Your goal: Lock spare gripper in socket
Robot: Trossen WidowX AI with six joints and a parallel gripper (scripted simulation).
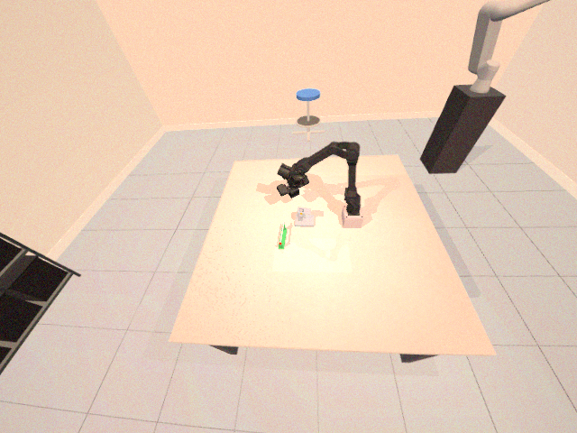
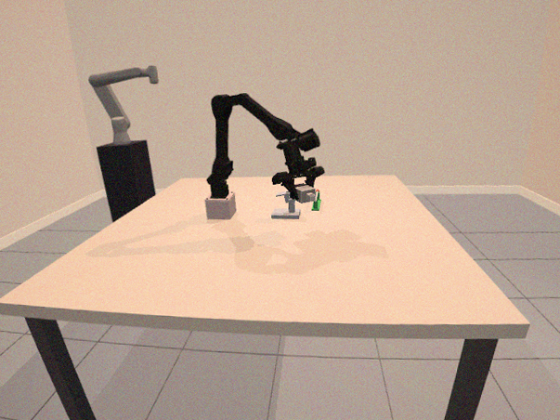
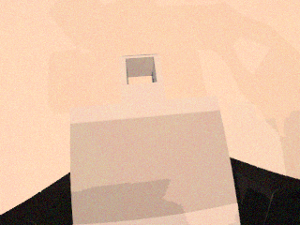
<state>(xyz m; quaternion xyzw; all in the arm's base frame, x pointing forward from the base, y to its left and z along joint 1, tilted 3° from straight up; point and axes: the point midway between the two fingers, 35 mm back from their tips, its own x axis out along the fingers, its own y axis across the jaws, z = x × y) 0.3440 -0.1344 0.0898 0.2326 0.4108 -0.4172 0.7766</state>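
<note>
My gripper (image 1: 288, 190) (image 2: 303, 187) (image 3: 148, 161) is shut on the spare gripper, a grey box (image 2: 305, 193) (image 3: 150, 155), held above the table. Its spigot (image 3: 141, 93), with a square opening, points away from the fingers in the wrist view. The box is hidden in the top view. The mount's pale base (image 1: 305, 223) (image 2: 285, 215) stands on the table, with a short post (image 2: 291, 206) carrying the socket. A thin grey piece (image 2: 281, 195) sticks out near the post's top; whether it is the lock pin I cannot tell. The mount is not visible in the wrist view.
A green stand (image 1: 282, 239) (image 2: 315, 205) with a small red part (image 1: 279, 244) is beside the mount. The arm's pale base block (image 1: 352, 220) (image 2: 220, 207) is on the mount's other side. A blue stool (image 1: 307, 94) and another arm on a black pedestal (image 1: 459, 130) (image 2: 128, 176) stand off the table.
</note>
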